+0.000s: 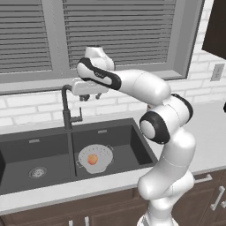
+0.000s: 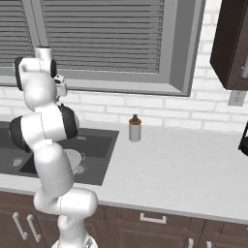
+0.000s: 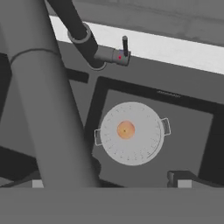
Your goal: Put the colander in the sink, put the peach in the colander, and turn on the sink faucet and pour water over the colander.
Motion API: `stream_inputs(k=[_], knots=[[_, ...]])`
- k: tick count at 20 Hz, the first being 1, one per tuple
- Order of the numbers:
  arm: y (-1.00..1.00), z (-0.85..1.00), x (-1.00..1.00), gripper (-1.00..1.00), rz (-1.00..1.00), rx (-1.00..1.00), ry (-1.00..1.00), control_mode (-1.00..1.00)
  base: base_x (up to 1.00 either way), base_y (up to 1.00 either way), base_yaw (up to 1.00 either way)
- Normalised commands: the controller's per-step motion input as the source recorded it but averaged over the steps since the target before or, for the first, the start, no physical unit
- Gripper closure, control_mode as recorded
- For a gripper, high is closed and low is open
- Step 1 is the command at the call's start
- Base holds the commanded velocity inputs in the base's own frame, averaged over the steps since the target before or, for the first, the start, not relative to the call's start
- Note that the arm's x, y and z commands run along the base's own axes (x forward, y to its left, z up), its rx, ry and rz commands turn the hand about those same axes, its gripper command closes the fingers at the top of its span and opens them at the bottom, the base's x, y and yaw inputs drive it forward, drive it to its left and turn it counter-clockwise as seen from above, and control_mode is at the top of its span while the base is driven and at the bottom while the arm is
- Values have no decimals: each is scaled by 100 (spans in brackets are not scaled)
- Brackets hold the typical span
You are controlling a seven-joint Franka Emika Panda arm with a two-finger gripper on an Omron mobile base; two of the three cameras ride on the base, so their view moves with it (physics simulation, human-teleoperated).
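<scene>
— What's next to handle, reading from the left?

— The tall thin dark grey metal sink faucet (image 1: 67, 110): rigid, likely smooth. Its small side lever (image 3: 124, 49) is the part to push, I'd judge — a light nudge, not a squeeze.

— And the two-finger gripper (image 1: 91, 95)?

— Jaws spread wide, holding nothing, up by the spout's top. Right of the faucet and well below sits the light grey-white perforated colander (image 1: 95, 158) in the dark grey double-basin sink (image 1: 132, 143) — the small orange-red peach (image 3: 125, 130) inside it.

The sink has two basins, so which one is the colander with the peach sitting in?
The right basin of the sink, beside the divider. The colander sits there with the peach inside; the left basin shows just its round metal drain.
</scene>
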Motion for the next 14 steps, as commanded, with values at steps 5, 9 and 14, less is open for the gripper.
stream_inputs(k=[5, 9, 14], knots=[[-1, 23, -12, -100, 4, 0, -2, -100, 0, 0, 0], [-5, 43, -12, -100, 2, 0, -1, -100, 0, 0, 0], [-10, 41, -33, -100, 2, 0, -2, -100, 0, 0, 0]])
